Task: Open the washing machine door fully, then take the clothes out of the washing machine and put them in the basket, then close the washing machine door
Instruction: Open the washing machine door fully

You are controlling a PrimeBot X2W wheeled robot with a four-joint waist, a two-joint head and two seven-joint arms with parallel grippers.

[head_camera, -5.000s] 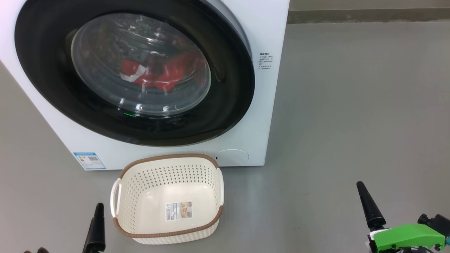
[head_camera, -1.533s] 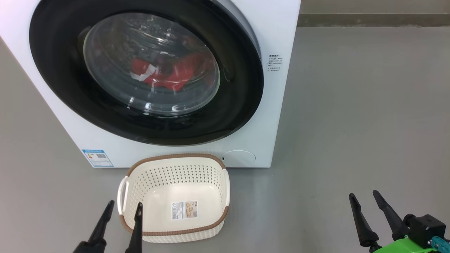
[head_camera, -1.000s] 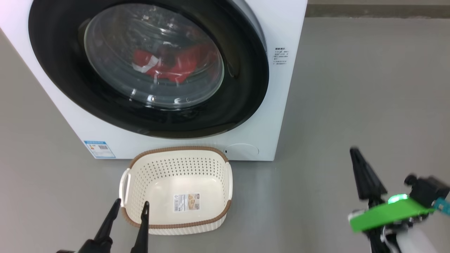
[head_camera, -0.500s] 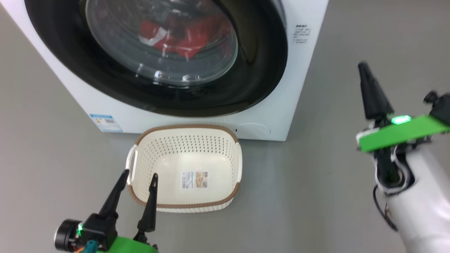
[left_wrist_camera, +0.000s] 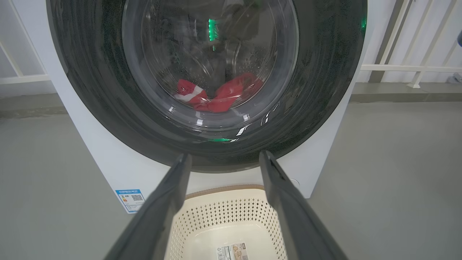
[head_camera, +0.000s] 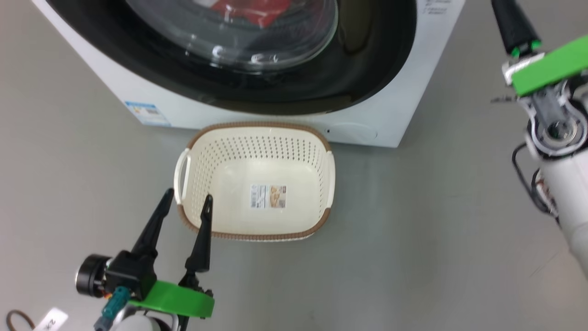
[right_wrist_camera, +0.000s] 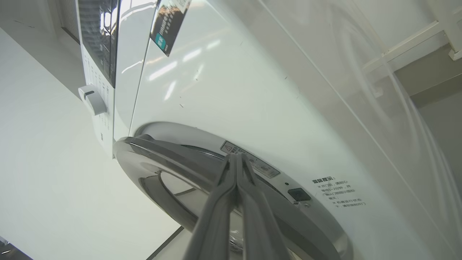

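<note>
Grey floor (head_camera: 413, 239) stretched wide to the right of the basket (head_camera: 257, 125), which stood just in front of the washing machine (head_camera: 427, 82), below the washing machine door (head_camera: 367, 69). From my head, my left claw (head_camera: 189, 195) hung spread wide and held nothing, one finger over the floor and the other over the basket's near left corner. The clothes (head_camera: 250, 7) showed red behind the glass at the top edge. My right claw (head_camera: 509, 16) rose at the upper right, beside the machine's right corner, its tips cut off by the frame. A blue label (head_camera: 147, 112) sat at the lower front corner.

Along my left wrist, the door stood slightly ajar, the clothes low in the drum behind it, the basket between my two parted fingers (left_wrist_camera: 162, 202); a white railing (left_wrist_camera: 408, 66) ran behind open floor on the right.

Along my right wrist, the fingers were pressed together on nothing, tips at the door's silvery edge by a warning label (right_wrist_camera: 252, 164); I could not tell whether they touched it.
</note>
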